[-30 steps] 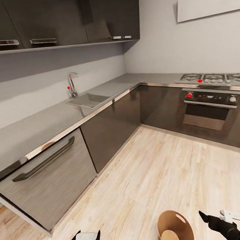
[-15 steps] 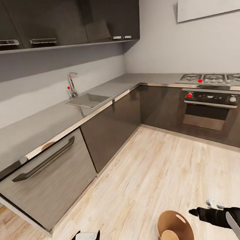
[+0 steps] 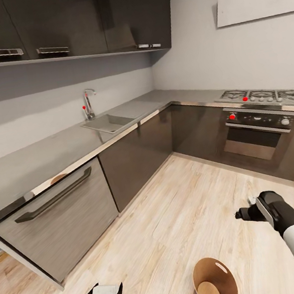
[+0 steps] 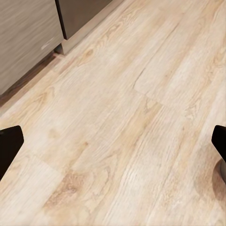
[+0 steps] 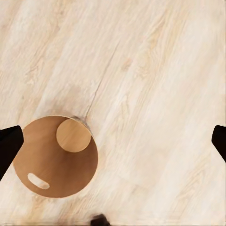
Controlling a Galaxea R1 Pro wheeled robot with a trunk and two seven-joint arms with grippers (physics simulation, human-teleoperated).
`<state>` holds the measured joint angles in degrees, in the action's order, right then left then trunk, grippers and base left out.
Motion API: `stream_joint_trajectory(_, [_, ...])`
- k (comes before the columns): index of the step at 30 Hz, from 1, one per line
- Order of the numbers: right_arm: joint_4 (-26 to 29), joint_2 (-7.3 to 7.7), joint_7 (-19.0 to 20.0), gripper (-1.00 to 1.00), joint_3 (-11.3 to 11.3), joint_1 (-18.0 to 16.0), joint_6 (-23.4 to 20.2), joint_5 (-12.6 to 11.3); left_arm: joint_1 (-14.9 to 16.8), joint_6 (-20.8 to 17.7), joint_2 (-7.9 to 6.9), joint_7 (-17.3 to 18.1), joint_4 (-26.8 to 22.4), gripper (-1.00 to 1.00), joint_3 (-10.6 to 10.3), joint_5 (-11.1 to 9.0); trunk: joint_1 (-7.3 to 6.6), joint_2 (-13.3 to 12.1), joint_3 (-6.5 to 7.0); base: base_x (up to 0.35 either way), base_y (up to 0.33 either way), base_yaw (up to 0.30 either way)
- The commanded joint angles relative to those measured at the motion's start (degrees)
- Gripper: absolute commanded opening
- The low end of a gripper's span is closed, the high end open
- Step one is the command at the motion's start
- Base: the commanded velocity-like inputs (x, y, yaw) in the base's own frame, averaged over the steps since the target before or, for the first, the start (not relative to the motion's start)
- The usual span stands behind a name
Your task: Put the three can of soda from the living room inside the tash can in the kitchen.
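Tan trash can (image 5: 55,157) looks empty; both hands, right hand (image 5: 113,141) and left hand (image 4: 113,143), gape wide, holding nothing: a careless arm swing could topple it.

No legible text, label, brand, number or sign is present in any view. Oven (image 3: 258,132) at 3 o'clock in the head view: the control panel carries knobs, but any markings there are too small to read. Upper cabinets (image 3: 67,22) at 11 o'clock: plain dark fronts, no lettering. Dishwasher front (image 3: 58,216) at 8 o'clock: bare brushed face, no badge visible. Trash can (image 5: 55,157): plain tan walls inside and out, unmarked. Floor (image 4: 122,117): wood grain, nothing written.
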<state>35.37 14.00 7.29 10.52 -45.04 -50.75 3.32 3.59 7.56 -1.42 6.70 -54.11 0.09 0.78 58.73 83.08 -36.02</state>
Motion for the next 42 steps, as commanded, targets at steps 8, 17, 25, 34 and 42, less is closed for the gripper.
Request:
stream_joint_trajectory(8, [-5.46,0.25,-1.38,1.0,0.0,-2.52,0.36,2.67,0.01,-0.15,0.01,-0.02,0.05,1.0,-0.01,0.02,0.66,1.2,-0.54,0.0,0.0,0.0])
stream_joint_trajectory(17, [-5.97,-0.23,-1.48,1.0,-0.19,-2.75,0.39,2.95,0.02,-0.26,0.01,-0.02,0.06,1.0,-0.13,0.03,2.63,4.81,-2.16,0.0,0.0,0.0])
stream_joint_trajectory(25, [-6.0,-0.38,-1.49,1.0,-0.25,-2.77,0.48,2.93,0.04,-0.27,0.01,-0.02,0.06,1.0,-0.25,0.08,4.39,8.02,-3.59,0.0,0.0,0.0])
stream_joint_trajectory(34, [-5.9,-0.46,-1.49,1.0,-0.31,-2.74,0.62,2.92,0.05,-0.27,0.01,-0.02,0.06,1.0,-0.3,0.1,6.37,11.63,-5.21,0.0,0.0,0.0])
stream_joint_trajectory(42, [-5.77,-0.52,-1.49,1.0,-0.33,-2.69,0.73,2.92,0.04,-0.33,0.01,-0.02,0.06,1.0,-0.35,0.1,8.13,14.84,-6.64,0.0,0.0,0.0])
